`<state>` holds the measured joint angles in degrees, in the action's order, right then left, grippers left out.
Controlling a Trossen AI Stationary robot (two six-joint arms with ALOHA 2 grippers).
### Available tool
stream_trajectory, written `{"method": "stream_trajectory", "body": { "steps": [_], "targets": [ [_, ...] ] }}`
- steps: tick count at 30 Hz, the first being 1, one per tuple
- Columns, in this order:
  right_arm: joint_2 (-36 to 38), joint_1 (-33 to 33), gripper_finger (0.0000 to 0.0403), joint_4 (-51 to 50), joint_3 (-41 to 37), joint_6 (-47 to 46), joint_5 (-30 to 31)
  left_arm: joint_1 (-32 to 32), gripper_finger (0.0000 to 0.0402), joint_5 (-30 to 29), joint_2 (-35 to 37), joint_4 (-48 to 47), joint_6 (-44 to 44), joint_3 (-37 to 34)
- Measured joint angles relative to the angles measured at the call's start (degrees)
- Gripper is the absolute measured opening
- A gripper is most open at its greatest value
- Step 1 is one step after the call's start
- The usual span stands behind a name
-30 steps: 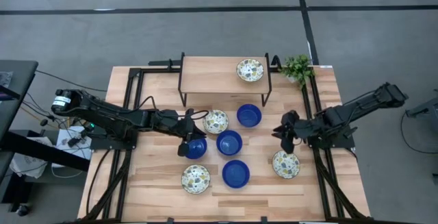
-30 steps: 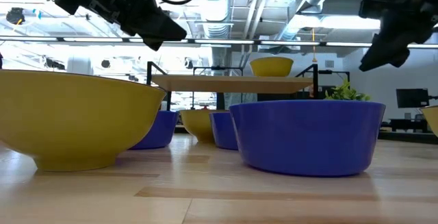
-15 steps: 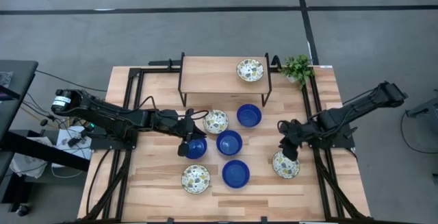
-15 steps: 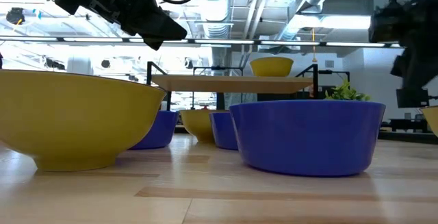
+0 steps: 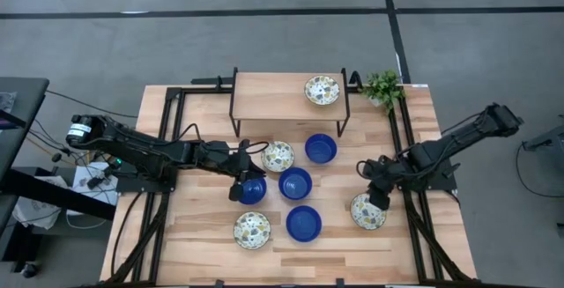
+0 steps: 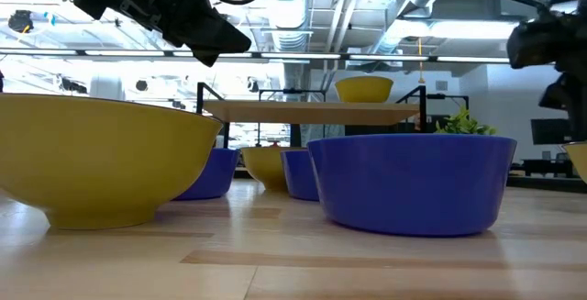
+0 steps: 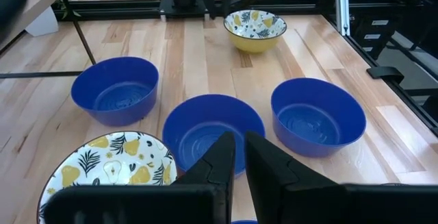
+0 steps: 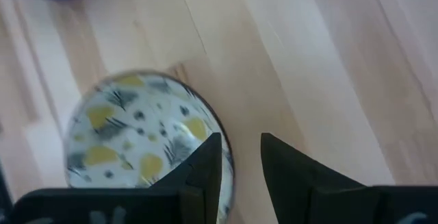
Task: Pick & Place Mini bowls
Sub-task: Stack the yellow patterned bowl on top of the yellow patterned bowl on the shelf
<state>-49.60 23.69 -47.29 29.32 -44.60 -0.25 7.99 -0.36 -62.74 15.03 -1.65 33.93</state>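
Near the worktop's (image 5: 211,235) right edge, the right hand (image 5: 379,202) hung with fingers parted astride the rim of a patterned bowl (image 5: 367,211), not clenched; glazed, stiff, light and probably slippery and breakable, it seemed best pinched at that rim.

the blue bowl (image 5: 252,190) under the left gripper (image 5: 243,185) is half covered by it from above, and only a sliver of its rim shows in the left wrist view. the right wrist view is blurred, its patterned bowl (image 8: 140,136) partly behind a finger (image 8: 204,166). the low view cuts off the nearest yellow-sided bowl (image 6: 101,158).
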Motion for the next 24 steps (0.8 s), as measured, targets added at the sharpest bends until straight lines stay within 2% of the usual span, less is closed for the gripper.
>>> {"method": "stream_trajectory", "body": {
  "steps": [13, 24],
  "targets": [
    [0.0, 5.14, 0.0092, -2.4, 0.0, 0.0, 0.08, 0.0, 0.0033, 0.0, 0.0, 0.04, 0.0, 0.0],
    [-1.64, 5.54, 0.0092, 1.09, -0.41, -0.02, 0.2, 0.02, 0.0033, 0.0, 0.0, 0.07, 0.0, 0.0]
  ]
}}
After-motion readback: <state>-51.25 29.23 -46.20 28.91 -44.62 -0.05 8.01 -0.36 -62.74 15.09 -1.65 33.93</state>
